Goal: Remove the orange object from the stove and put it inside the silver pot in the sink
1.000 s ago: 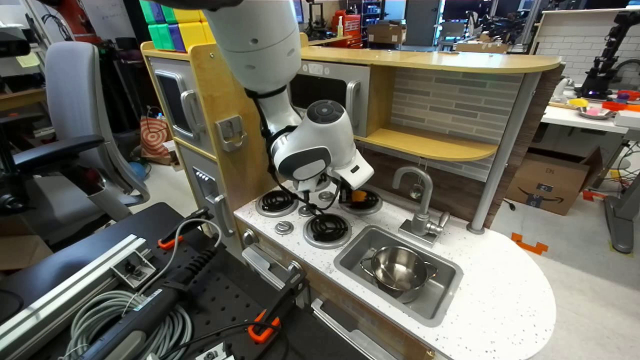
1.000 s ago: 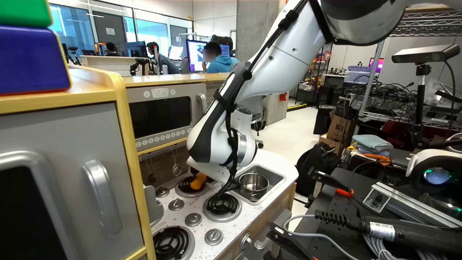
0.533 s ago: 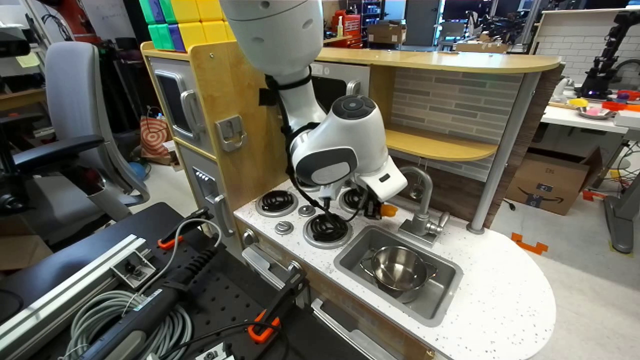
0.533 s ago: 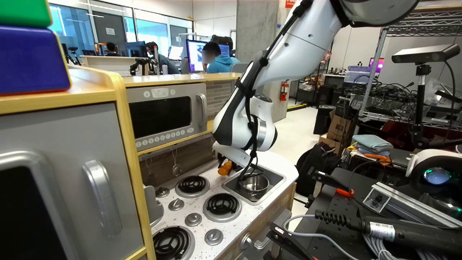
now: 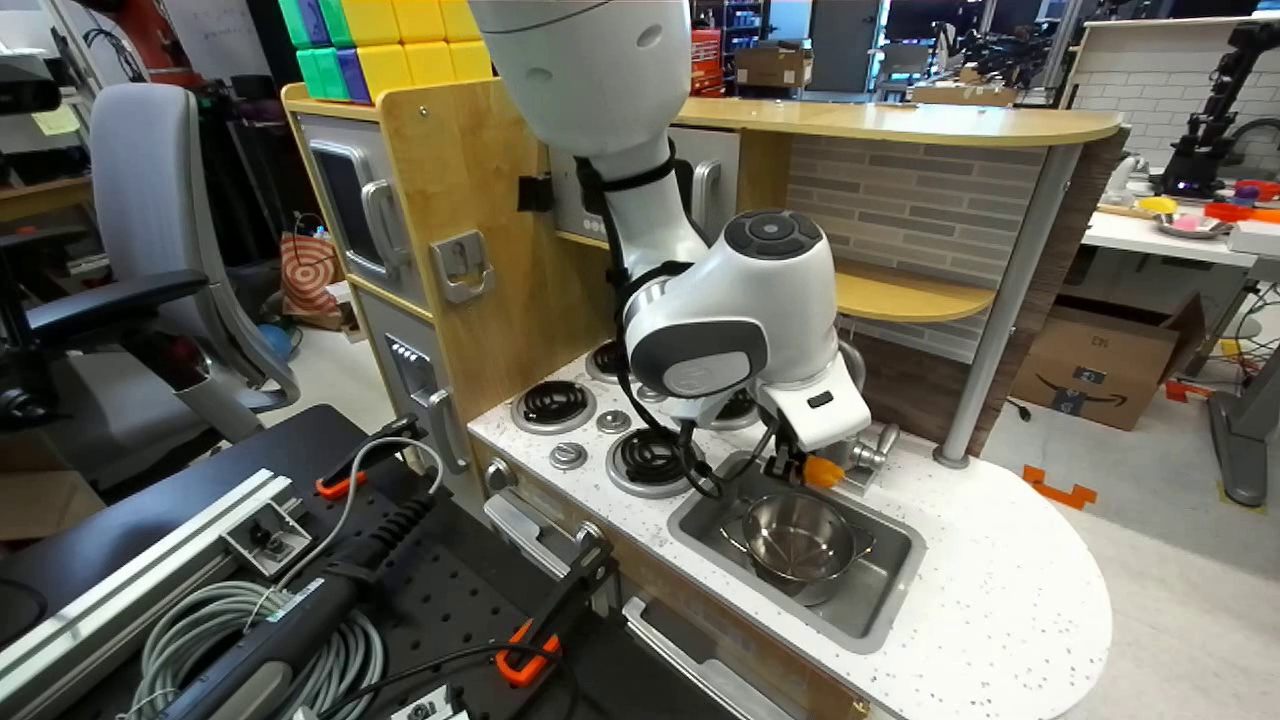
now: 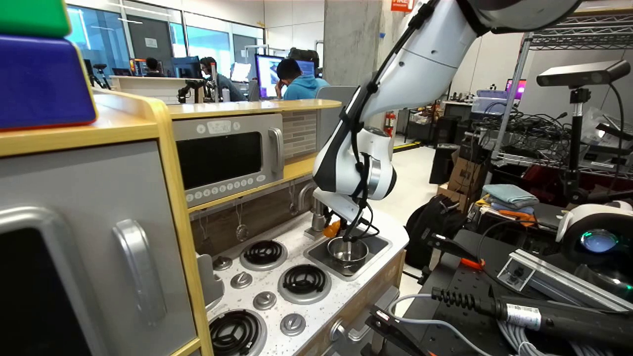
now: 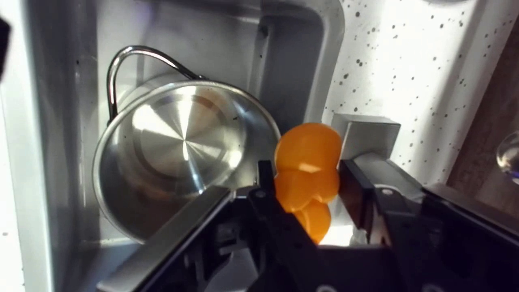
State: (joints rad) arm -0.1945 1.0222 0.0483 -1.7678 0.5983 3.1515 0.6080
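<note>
My gripper (image 7: 307, 178) is shut on the orange object (image 7: 309, 156), a rounded, lobed bright-orange piece held between the two black fingertips. In the wrist view it hangs beside the right rim of the silver pot (image 7: 184, 138). The pot is empty and stands in the grey sink (image 7: 227, 44). In both exterior views the orange object (image 5: 823, 472) (image 6: 332, 229) is held above the sink's back edge near the faucet, behind the pot (image 5: 797, 540) (image 6: 347, 251). The white stove (image 5: 600, 448) with black burners lies to the side; its visible burners carry nothing.
The silver faucet (image 6: 317, 212) stands behind the sink, close to the gripper; its base (image 7: 371, 132) shows beside the fingers. The pot's looped handle (image 7: 140, 49) sticks out. A yellow shelf (image 5: 915, 292) hangs above the counter's back. The white counter (image 5: 1000, 570) extends past the sink.
The gripper has carried the orange object off the rear burner area, across the counter, to the sink's back edge near the pot. The pot has not moved.
</note>
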